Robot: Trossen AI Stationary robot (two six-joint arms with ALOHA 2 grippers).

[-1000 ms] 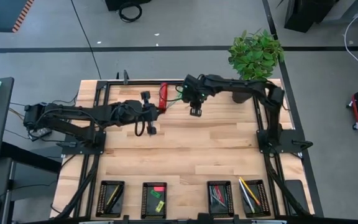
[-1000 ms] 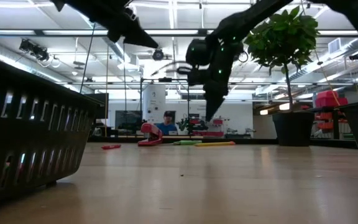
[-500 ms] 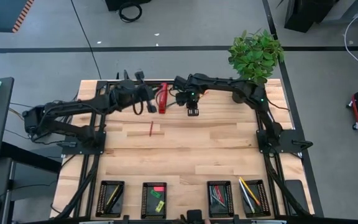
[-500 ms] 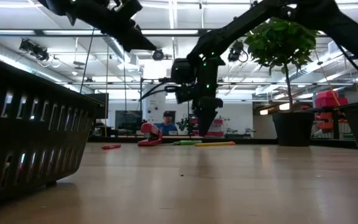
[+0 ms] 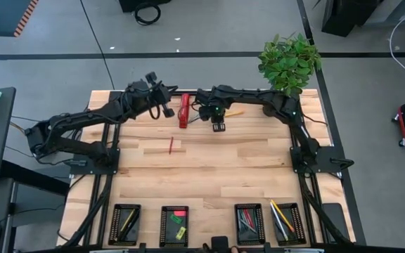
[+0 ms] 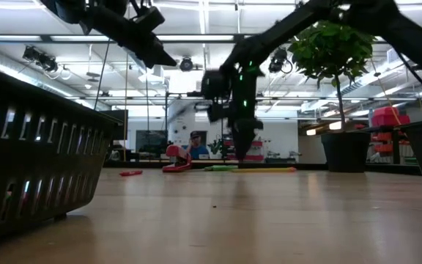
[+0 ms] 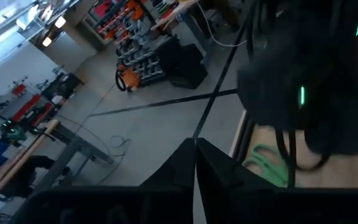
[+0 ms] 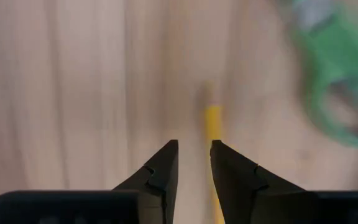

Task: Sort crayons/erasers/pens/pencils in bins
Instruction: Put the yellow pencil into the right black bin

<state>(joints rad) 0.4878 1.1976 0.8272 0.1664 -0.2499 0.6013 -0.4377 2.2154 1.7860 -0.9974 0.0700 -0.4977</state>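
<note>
My right gripper [image 5: 219, 127] points down near the table's far edge, slightly open, low over one end of a yellow pencil [image 8: 213, 121] that lies flat on the wood [image 5: 235, 112]. Whether a finger touches it I cannot tell. Green-handled scissors [image 8: 340, 93] lie just beside it. My left gripper [image 5: 167, 109] is raised above the far left part of the table, shut and empty [image 7: 195, 146]. A red crayon [image 5: 171, 145] lies flat by itself toward the table's middle. Four black bins [image 5: 125, 223] line the near edge, holding sticks and erasers [image 5: 178, 226].
A big red bar-shaped tool [image 5: 184, 110] lies between the two grippers. A potted plant [image 5: 289, 62] stands at the far right corner. The low view shows a bin wall [image 6: 35, 161] close on the left and a person [image 6: 194, 144] far off in the room.
My left gripper has pulled up and away toward the far left edge from the spot where the red crayon now lies alone on the wood. My right gripper has shifted a little toward the left and come down close to the table by the scissors.
</note>
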